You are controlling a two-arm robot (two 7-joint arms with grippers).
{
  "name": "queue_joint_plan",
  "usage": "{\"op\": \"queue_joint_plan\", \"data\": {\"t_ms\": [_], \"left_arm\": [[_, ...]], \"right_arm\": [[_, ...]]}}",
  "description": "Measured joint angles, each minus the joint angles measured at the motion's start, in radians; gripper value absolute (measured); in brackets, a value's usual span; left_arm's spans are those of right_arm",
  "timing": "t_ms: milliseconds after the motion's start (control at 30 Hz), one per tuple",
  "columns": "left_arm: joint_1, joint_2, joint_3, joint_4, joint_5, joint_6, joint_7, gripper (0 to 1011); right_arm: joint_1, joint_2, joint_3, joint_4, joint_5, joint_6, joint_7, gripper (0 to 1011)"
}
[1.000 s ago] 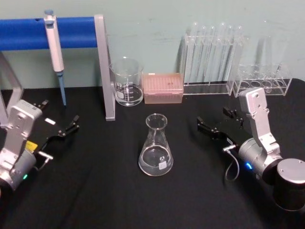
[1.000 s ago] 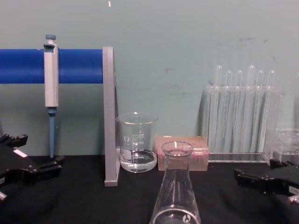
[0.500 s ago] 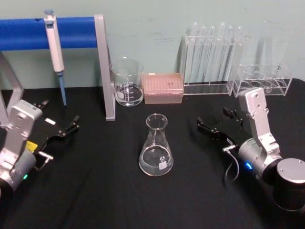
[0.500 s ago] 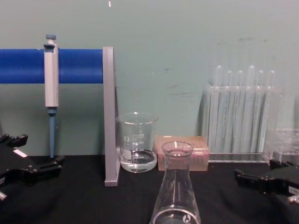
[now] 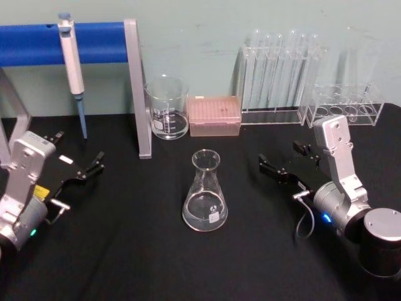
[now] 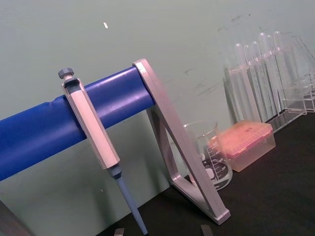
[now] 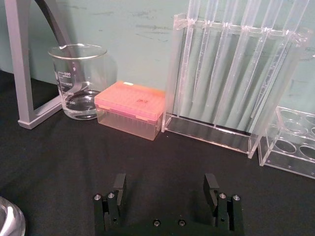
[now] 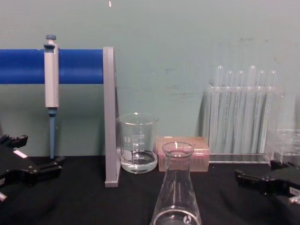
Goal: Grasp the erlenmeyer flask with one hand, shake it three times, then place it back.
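The erlenmeyer flask (image 5: 205, 191) stands upright on the black table, mid-front, with a little clear liquid in its base; the chest view shows it close up (image 8: 176, 192), and its base edge peeks into the right wrist view (image 7: 9, 222). My right gripper (image 5: 283, 158) is held open above the table to the flask's right, apart from it, with nothing between its fingers (image 7: 165, 184); from the chest camera it is at the right edge (image 8: 260, 171). Far to the flask's left, my left gripper (image 5: 78, 150) is held open and empty, also seen low on the left (image 8: 33, 157).
Behind the flask stand a glass beaker (image 5: 167, 108), a pink tip box (image 5: 215, 115), a rack of test tubes (image 5: 279, 75) and a low clear rack (image 5: 348, 106). A pipette (image 5: 72, 59) hangs on the blue bar stand (image 5: 100, 42) with its grey post (image 5: 139, 94).
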Motion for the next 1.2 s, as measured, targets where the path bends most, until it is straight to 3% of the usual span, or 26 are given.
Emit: {"op": "queue_joint_plan", "data": {"t_ms": [1200], "left_arm": [[0.0, 0.0, 0.0, 0.0, 0.0, 0.0, 0.0, 1001]], "right_arm": [[0.0, 0.0, 0.0, 0.0, 0.001, -0.001, 0.0, 1000]]}}
